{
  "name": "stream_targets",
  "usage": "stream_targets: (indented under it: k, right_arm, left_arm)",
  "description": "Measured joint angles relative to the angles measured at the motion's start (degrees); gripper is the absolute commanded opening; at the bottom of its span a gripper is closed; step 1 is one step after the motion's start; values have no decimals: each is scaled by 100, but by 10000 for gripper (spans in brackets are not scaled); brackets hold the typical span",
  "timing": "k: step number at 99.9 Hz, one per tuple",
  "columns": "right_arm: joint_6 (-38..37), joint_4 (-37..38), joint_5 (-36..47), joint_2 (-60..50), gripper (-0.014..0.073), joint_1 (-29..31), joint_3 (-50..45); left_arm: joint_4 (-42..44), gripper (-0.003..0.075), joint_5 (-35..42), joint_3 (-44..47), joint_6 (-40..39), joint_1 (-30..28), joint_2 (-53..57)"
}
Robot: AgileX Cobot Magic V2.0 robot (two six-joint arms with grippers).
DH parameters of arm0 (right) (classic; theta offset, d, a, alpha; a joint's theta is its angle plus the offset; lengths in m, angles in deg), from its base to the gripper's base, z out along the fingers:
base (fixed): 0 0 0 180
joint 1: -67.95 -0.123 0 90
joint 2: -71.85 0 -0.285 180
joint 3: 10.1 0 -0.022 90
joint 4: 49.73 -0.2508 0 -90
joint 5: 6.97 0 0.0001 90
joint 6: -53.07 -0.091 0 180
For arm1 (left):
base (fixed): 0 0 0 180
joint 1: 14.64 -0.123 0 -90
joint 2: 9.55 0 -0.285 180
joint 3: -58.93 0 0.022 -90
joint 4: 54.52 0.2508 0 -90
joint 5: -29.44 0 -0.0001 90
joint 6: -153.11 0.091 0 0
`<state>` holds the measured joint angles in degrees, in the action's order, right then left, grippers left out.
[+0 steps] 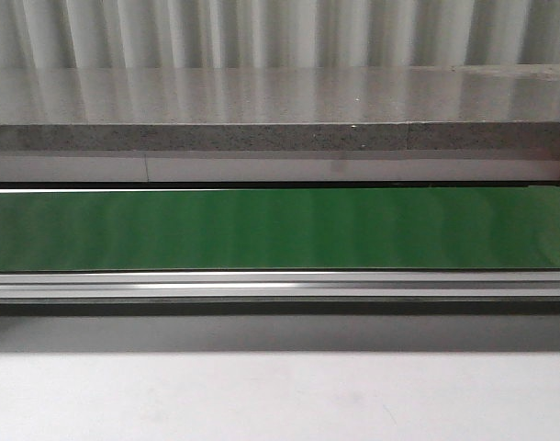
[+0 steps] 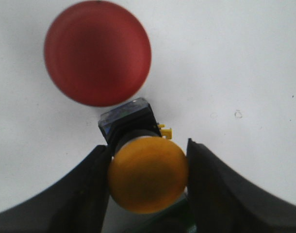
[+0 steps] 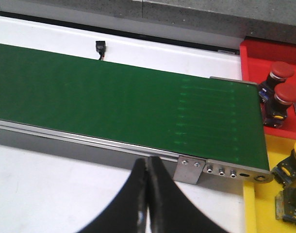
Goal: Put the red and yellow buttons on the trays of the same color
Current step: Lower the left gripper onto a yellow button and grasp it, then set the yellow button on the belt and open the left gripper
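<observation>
Left wrist view: left gripper clamps the yellow button for carrying; right gripper waits, jaws together, empty.

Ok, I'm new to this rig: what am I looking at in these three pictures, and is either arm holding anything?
It is a two-armed robot. The front camera looks forward over the green belt; no buttons show there. The left wrist camera shows the left pincer shut on a yellow button, with a red button lying on the white table. The right wrist camera shows the right pincer shut and empty, near the belt's end, where a red tray and a yellow tray already hold matching buttons.
</observation>
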<state>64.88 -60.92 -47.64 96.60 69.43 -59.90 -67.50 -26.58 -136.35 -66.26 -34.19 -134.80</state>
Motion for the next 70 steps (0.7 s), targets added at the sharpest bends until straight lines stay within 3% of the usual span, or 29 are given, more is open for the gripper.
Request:
stream_targets:
  k: [9,32,70]
  right_arm:
    - [0,0,0,0,-67,0,0]
    - [0,-8,0,0,-67,0,0]
    - [0,-8,0,0,-67,0,0]
  left_arm:
    - [-14,165,0,0,51,0,0]
    - [-14,165,-35,0,422,0,43]
    - [241,165,-763,0,2458,-44,869]
